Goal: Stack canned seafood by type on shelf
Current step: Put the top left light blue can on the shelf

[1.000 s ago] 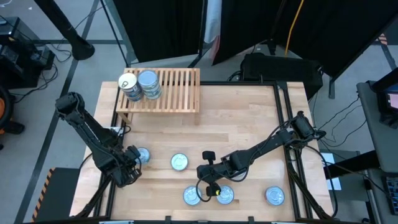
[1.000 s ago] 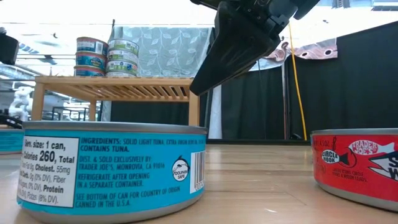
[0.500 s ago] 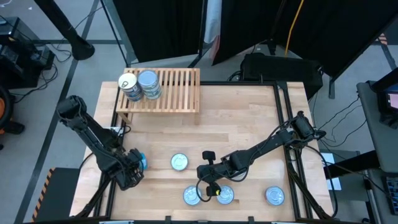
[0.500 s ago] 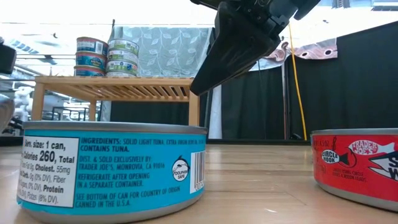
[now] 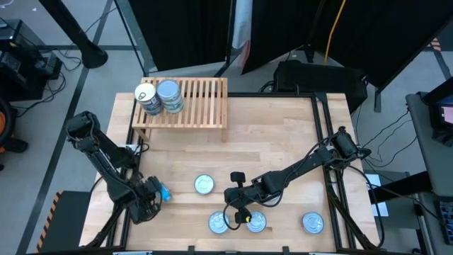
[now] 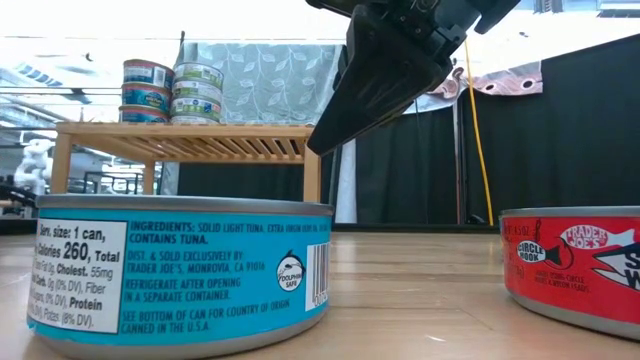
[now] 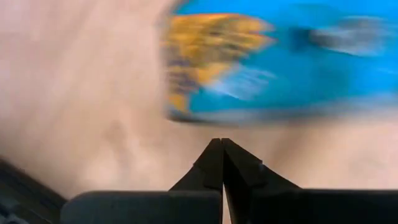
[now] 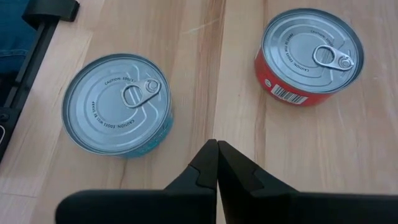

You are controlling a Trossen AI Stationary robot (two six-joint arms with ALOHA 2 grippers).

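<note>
Flat round tins of canned seafood lie on the wooden table. One blue tin [image 5: 163, 191] at the near left shows its blue side from above and looks tipped; my left gripper [image 5: 148, 198] points down, shut, right beside it. In the left wrist view the tin [image 7: 280, 62] is a blur beyond the shut fingertips [image 7: 222, 142]. My right gripper [image 5: 241, 212] hangs shut above the gap between a blue tin [image 8: 118, 102] and a red tin [image 8: 311, 53], touching neither. The slatted shelf [image 5: 198, 103] at the far left carries two stacks of tins [image 5: 159, 95]. My left gripper stands shut close against the tipped blue tin, but the gripper itself covers the place where they might meet. I cannot tell whether it touches the tin.
Another tin [image 5: 204, 184] lies flat at the table's middle near side, and one [image 5: 312, 223] at the near right. In the low view the blue tin [image 6: 180, 275] and red tin [image 6: 575, 265] stand close to the camera. The shelf's right half is bare slats.
My left gripper has moved toward the table's near edge and sunk a little, still shut. The blue tin beside it has gone the same way and tipped: a second ago it lay flat with its silvery top up, now its blue side faces up.
</note>
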